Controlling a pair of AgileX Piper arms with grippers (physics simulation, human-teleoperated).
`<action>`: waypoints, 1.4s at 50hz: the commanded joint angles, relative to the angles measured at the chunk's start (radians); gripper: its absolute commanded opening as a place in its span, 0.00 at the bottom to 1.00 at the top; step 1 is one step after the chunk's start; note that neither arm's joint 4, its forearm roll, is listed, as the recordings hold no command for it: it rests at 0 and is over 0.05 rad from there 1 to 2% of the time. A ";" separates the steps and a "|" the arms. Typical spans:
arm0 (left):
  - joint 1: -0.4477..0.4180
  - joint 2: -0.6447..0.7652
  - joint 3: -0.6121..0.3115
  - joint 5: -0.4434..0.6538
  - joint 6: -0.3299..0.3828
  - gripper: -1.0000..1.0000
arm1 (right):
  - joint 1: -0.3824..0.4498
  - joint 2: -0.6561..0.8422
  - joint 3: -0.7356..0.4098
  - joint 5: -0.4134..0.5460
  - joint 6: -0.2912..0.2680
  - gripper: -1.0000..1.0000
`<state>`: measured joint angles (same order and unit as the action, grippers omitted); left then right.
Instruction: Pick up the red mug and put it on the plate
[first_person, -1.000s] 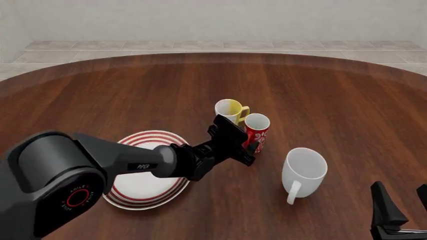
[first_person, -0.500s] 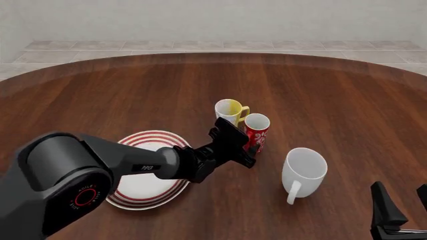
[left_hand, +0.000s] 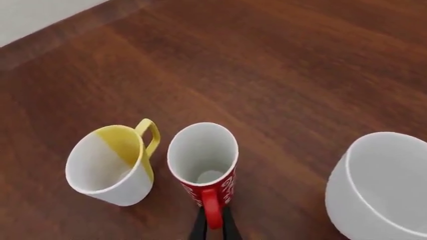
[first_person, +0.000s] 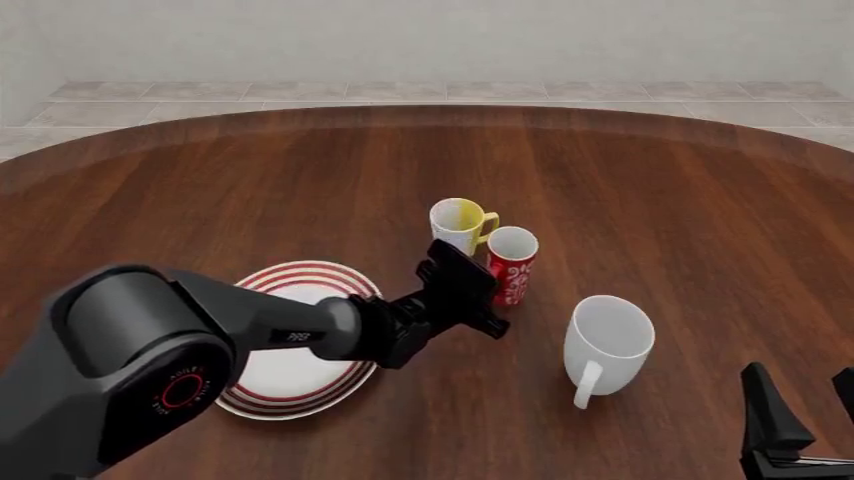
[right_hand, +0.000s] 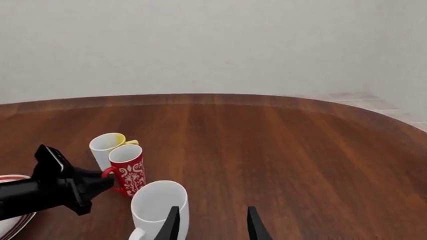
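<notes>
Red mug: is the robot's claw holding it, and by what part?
Yes. The left claw grips the red mug by its handle. The right claw holds nothing.

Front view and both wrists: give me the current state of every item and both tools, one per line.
red mug: upright on the table, handle between the left tool's fingers, not on the plate
left tool: shut on the red mug's handle
right tool: open, holding nothing
plate: flat on the table, nothing on it
white-and-yellow mug: upright, beside the red mug
white mug: upright, untouched
</notes>
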<state>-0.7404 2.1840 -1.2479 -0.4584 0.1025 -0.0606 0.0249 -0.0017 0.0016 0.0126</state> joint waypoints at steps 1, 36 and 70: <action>0.025 -0.007 0.023 -0.006 0.006 0.00 | 0.001 -0.001 -0.001 0.002 -0.003 1.00; 0.001 -0.235 0.177 -0.052 0.027 0.00 | 0.004 -0.012 0.000 0.008 -0.010 1.00; 0.023 -0.708 0.412 0.130 0.053 0.00 | 0.014 -0.020 -0.006 0.021 -0.019 1.00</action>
<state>-0.7475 1.5936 -0.8878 -0.3812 0.1424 -0.0502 0.0078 -0.0113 0.0239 -0.0052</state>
